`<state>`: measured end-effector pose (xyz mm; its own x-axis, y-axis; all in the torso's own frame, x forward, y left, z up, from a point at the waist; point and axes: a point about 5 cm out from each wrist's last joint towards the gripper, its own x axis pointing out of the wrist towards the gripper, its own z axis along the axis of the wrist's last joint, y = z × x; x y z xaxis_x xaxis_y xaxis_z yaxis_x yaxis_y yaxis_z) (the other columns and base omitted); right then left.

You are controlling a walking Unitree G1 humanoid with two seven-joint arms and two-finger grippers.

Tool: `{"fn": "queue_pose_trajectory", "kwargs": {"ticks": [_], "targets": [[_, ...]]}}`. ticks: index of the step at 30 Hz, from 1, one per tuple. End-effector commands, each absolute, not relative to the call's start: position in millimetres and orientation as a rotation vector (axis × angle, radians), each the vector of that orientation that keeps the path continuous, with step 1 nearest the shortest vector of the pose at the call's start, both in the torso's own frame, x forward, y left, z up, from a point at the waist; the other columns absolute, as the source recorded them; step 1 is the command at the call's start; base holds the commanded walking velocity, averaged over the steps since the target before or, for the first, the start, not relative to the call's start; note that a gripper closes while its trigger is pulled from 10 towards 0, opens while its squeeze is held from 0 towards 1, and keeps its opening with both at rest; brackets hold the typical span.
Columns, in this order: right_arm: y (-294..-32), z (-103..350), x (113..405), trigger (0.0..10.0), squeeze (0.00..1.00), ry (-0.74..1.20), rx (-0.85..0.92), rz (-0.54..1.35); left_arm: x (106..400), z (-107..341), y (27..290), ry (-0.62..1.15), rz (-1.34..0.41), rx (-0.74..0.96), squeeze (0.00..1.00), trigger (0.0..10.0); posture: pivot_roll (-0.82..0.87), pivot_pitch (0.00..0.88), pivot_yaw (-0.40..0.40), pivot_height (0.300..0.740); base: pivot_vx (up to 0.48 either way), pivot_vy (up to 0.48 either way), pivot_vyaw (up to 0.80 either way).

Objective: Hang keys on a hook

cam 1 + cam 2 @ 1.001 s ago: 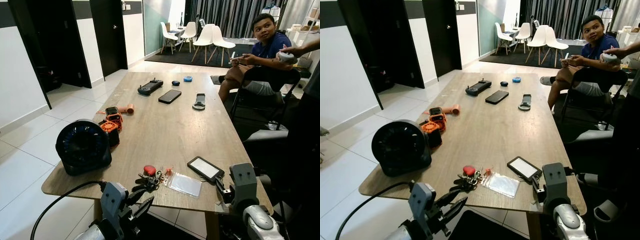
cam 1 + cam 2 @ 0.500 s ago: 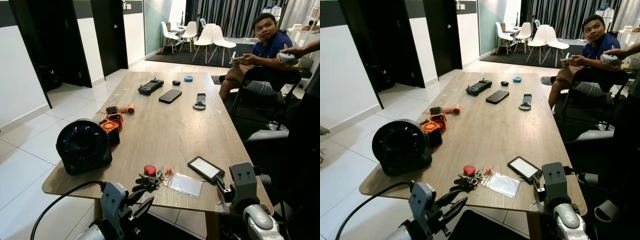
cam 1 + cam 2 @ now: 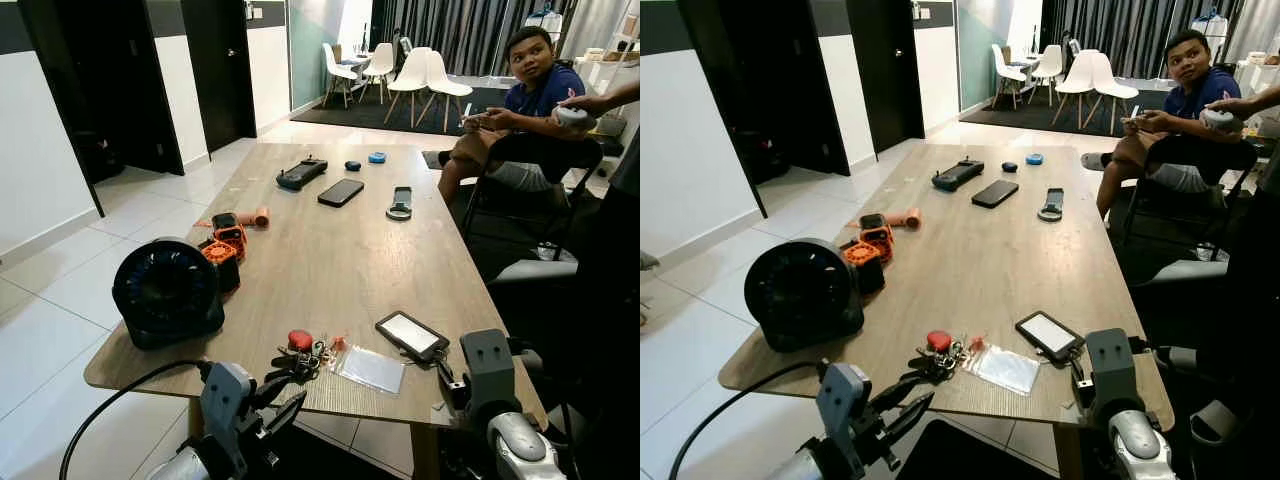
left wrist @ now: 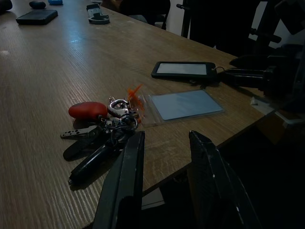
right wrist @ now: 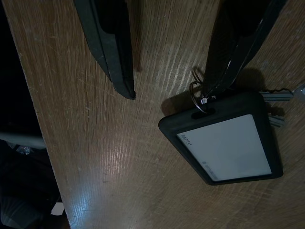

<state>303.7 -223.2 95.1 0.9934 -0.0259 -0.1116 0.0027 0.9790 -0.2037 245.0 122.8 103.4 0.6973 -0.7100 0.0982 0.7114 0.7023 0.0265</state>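
Your left pincer (image 4: 164,157) hangs apart just off the tabletop (image 3: 330,250) edge, the keys (image 4: 102,126) lying near that edge. Closing low could shove them. The right pincer (image 5: 164,62), also apart, is beside the badge's ring end.

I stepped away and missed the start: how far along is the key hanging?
Nothing looks done: the keys lie on the table near its front edge, beside a clear card sleeve. In hand: the left gripper hovers open just short of them; the right gripper is open beside the black card holder's ring end. Left: grasp, lift, hang on a hook.
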Motion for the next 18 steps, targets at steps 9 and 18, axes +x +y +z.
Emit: {"fn": "queue_pose_trajectory", "kwargs": {"ticks": [9, 18], "targets": [[-223.5, 90.0, 304.3, 6.8, 0.00, 0.139, -0.193, -0.022, 246.1, 102.4, 128.5, -0.088, -0.782, 0.038, 0.00, 10.0, 0.04, 0.075, 0.021, 0.740, 0.000, 0.000, 0.00], [-225.4, 91.3, 304.2, 0.0, 0.00, 0.131, -0.183, -0.031, 248.3, 102.2, 129.1, -0.087, -0.775, 0.046, 0.00, 10.0, 0.04, 0.072, 0.025, 0.740, 0.000, 0.000, 0.00]]}}
